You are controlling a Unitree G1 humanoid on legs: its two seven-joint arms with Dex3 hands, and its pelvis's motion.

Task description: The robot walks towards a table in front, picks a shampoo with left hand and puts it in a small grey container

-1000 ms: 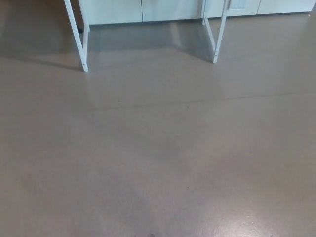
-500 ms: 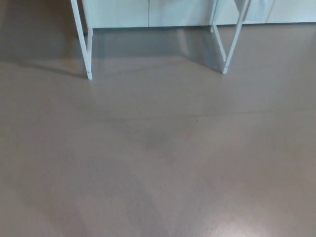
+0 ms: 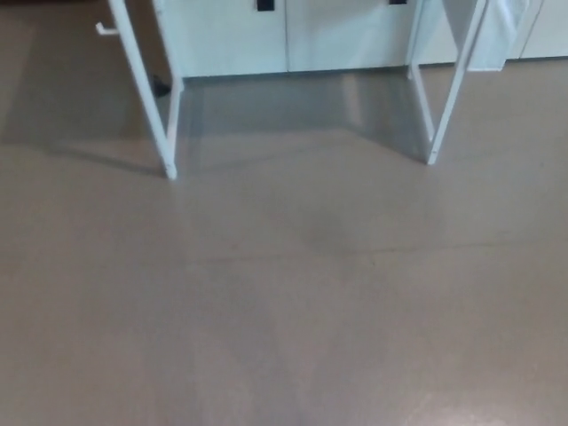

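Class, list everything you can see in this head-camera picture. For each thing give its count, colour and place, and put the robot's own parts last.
floor: one, grey-brown, fills most of the picture
table leg frames: two, white, one at upper left, one at upper right
cabinets: a white row along the top, behind the legs
handles: two, black, at the top edge on the cabinets
small dark thing: one, behind the left frame, too small to tell
shampoo, grey container: none in view
robot's hands: none in view
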